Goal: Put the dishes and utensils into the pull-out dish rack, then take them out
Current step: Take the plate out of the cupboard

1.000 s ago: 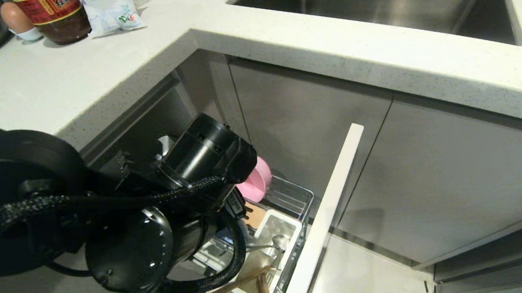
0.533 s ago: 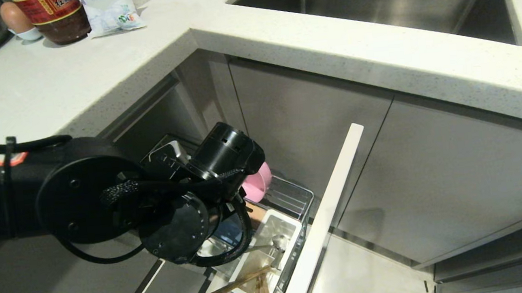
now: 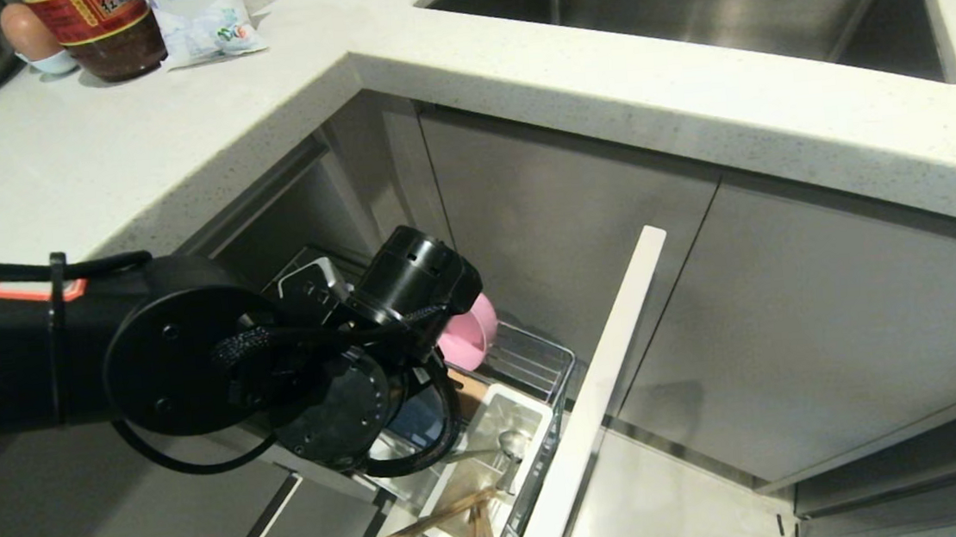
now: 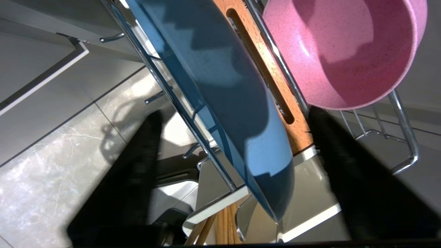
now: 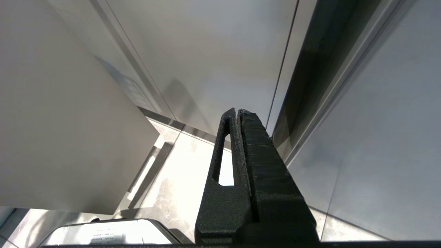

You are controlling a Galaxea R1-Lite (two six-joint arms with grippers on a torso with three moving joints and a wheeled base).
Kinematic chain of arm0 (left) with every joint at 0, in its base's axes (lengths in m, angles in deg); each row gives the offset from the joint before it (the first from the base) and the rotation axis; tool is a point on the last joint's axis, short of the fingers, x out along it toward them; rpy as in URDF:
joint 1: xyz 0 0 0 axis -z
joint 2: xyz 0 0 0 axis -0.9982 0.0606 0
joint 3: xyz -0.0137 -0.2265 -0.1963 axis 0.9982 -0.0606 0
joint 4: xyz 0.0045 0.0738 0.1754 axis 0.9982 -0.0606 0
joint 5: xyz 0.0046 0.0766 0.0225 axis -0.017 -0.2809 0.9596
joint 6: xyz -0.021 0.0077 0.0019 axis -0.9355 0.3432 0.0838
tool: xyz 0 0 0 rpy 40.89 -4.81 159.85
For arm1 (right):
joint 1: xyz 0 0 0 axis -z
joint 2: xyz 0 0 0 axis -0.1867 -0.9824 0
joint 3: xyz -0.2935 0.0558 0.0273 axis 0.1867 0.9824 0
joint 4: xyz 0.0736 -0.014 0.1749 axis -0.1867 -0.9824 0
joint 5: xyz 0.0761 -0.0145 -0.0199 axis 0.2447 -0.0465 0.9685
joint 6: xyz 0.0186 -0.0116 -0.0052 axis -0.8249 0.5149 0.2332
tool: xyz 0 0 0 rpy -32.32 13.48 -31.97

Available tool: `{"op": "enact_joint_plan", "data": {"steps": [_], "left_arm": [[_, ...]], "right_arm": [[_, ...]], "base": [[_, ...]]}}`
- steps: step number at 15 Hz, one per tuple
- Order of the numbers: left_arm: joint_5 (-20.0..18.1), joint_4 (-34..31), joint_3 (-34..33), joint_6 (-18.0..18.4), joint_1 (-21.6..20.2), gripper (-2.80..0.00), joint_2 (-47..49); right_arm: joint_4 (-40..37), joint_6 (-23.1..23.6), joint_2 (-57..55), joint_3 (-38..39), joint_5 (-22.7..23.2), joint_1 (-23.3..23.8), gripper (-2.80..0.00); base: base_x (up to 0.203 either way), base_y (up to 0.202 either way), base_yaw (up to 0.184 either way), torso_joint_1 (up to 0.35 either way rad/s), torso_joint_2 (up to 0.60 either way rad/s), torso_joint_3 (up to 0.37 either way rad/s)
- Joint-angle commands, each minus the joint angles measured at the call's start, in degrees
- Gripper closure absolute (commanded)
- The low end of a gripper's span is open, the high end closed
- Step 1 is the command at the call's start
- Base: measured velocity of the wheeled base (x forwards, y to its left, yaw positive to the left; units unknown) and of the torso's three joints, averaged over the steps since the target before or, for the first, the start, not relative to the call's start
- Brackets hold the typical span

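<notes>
The pull-out dish rack [image 3: 557, 357] stands drawn out below the counter, its white front panel [image 3: 616, 360] to the right. Inside, the pink bowl [image 3: 471, 338] leans on the wires. The blue plate [image 4: 220, 86] stands on edge between wire prongs beside the wooden strip [image 4: 272, 89]. My left gripper [image 4: 234, 113] is open, one dark finger [image 4: 131, 179] on each side of the plate's rim, apart from it. The chopsticks [image 3: 444, 518] and a spoon [image 3: 511, 445] lie in the white caddy [image 3: 535, 423]. My right gripper [image 5: 238, 112] hangs shut and empty by the cabinet fronts.
The white counter [image 3: 172, 131] carries a dark sauce jar [image 3: 107, 28], an egg [image 3: 29, 35] and a packet [image 3: 201, 24] at the back left. The steel sink [image 3: 679, 0] is at the back right. Grey cabinet doors [image 3: 795, 336] flank the rack.
My left arm has reached out and down toward the rack, so the wrist now sits low over the plate. The bowl, plate and utensils have not moved.
</notes>
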Motion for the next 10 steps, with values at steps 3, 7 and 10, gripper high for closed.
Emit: {"op": "enact_joint_plan", "data": {"steps": [3,7,10], "left_arm": [[0.62,-0.23,0.03,-0.31,0.07,0.0,-0.13],[0.62,-0.16,0.03,-0.24,0.24,0.0,-0.22],[0.71,-0.23,0.12,-0.31,0.51,0.0,-0.33]], "right_arm": [[0.04,-0.02,0.19,0.0,-0.03,0.01,0.0],[0.04,-0.02,0.23,0.0,-0.03,0.0,0.0],[0.04,-0.02,0.23,0.0,-0.03,0.04,0.0]], "base": [[0.0,0.0,0.0,0.0,0.0,0.0],[0.0,0.0,0.0,0.0,0.0,0.0],[0.0,0.0,0.0,0.0,0.0,0.0]]}}
